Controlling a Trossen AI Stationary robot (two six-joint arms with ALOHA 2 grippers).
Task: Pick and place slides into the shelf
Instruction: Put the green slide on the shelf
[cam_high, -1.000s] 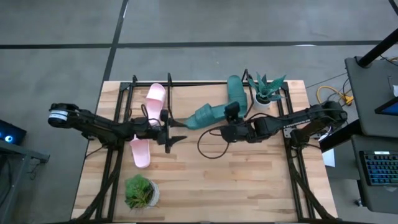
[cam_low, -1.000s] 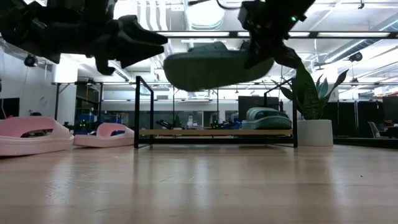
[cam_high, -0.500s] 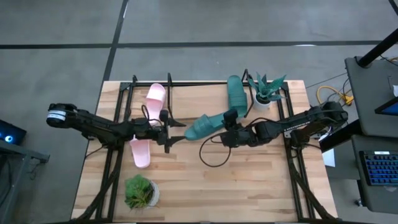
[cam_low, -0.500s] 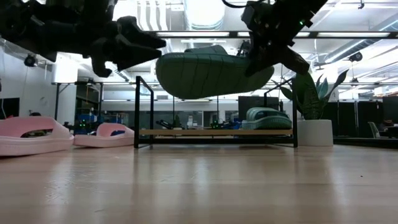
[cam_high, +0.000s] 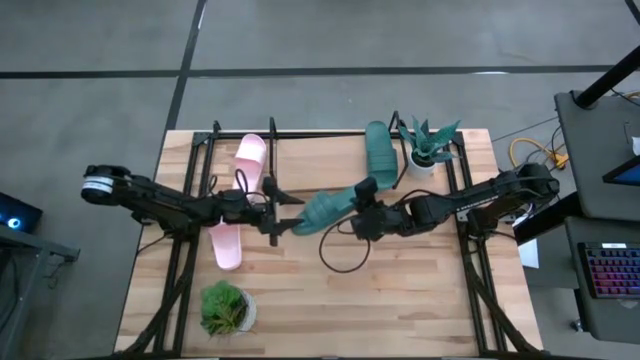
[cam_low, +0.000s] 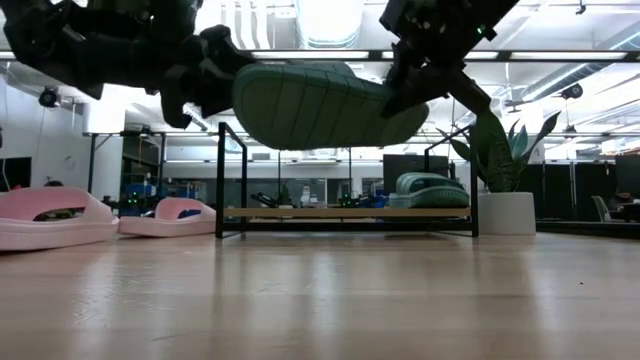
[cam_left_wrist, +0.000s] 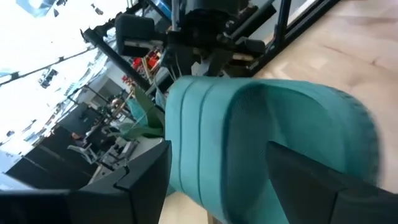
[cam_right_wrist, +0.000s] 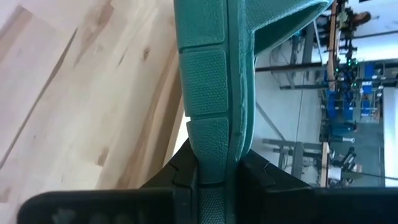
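Observation:
A dark teal slide (cam_high: 325, 208) hangs in the air over the middle of the table, its ribbed sole (cam_low: 320, 105) facing down and toward the near edge. My right gripper (cam_high: 360, 214) is shut on its right end. My left gripper (cam_high: 283, 210) is open, and its fingers stand on either side of the slide's left end (cam_left_wrist: 249, 143). A second teal slide (cam_high: 379, 150) lies on the pale board at the right end of the shelf (cam_low: 345, 212). One pink slide (cam_high: 250, 160) lies left of the shelf. The other pink slide (cam_high: 226, 246) lies nearer, under my left arm. My right gripper pinches the teal slide's sole edge (cam_right_wrist: 214, 155) at its right end, one finger on each face. It comes slanting down from the table's right. The slide is lifted clear and tilted, its far end reaching toward my left gripper. My left gripper: whether its fingers touch the slide, I cannot tell.
A white-potted plant (cam_high: 430, 145) stands at the shelf's right end. A small green plant (cam_high: 228, 308) sits near the table's near left corner. Black arm-mount frames (cam_high: 190, 200) run along both table sides. Bare wood (cam_high: 380, 300) lies in the near middle.
My right gripper has carried the teal slide toward the near edge and a little toward the table's left. The slide has swung, so its free end now points at my left gripper. My left gripper has moved right, and the slide's end now sits between its open fingers.

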